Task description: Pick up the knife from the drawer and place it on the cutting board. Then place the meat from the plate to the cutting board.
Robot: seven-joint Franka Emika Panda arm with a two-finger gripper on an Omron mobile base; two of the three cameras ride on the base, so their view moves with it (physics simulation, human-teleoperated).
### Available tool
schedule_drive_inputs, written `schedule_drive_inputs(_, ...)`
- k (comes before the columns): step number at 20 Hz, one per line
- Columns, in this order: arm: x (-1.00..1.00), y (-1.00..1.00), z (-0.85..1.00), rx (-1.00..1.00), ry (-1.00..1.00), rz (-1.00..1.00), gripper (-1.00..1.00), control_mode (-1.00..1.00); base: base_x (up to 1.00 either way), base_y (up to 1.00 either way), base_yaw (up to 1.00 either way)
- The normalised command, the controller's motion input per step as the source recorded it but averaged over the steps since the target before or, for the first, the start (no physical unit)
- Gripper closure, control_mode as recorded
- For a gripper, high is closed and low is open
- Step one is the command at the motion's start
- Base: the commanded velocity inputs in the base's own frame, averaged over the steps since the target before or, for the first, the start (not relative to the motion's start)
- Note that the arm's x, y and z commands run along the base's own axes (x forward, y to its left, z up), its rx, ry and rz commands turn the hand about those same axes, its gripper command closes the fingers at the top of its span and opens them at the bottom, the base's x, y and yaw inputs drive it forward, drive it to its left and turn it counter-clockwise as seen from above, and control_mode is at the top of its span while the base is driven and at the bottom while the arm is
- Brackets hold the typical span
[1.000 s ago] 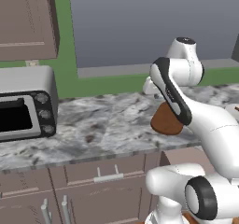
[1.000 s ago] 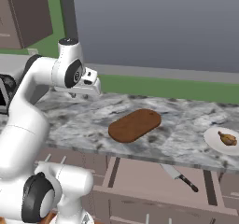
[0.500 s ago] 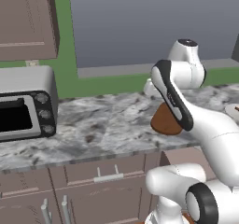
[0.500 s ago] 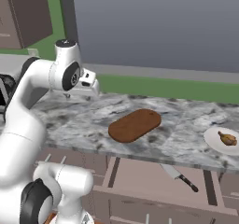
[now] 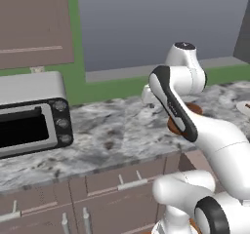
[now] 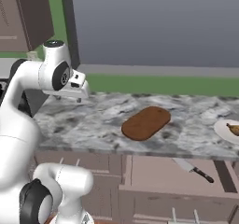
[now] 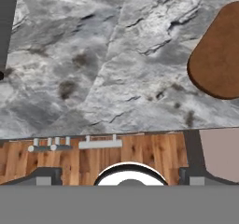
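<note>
Knife [image 6: 193,168] in open drawer [image 6: 158,174]; cutting board [image 6: 146,122] bare on counter [image 6: 93,120]; my tool [image 6: 80,91] above counter, jaw state indeterminable.

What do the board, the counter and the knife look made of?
Board: matte reddish-brown wood, probably; no grain is visible. Counter: polished stone, like granite or marble, mottled grey-white with dark veins. Knife: silver-grey blade, likely metal, with a black handle, perhaps plastic; too small to be sure.
</note>
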Motion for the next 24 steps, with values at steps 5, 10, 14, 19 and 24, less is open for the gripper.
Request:
schedule_drive_inputs(5, 0.00, 0.00, 0.00, 0.00, 0.00, 0.00, -1.00, 1.00, -0.10, 0.10, -0.46)
schedule_drive_inputs(10, 0.00, 0.00, 0.00, 0.00, 0.00, 0.00, -1.00, 1.00, -0.16, -0.29, -0.65)
schedule_drive_inputs(14, 0.00, 0.00, 0.00, 0.00, 0.00, 0.00, -1.00, 1.00, -0.04, 0.00, -0.81)
schedule_drive_inputs(19, 0.00, 0.00, 0.00, 0.00, 0.00, 0.00, -1.00, 1.00, -0.21, 0.30, -0.87)
schedule_drive_inputs(24, 0.00, 0.00, 0.00, 0.00, 0.00, 0.00, -1.00, 1.00, -0.40, 0.43, -0.84)
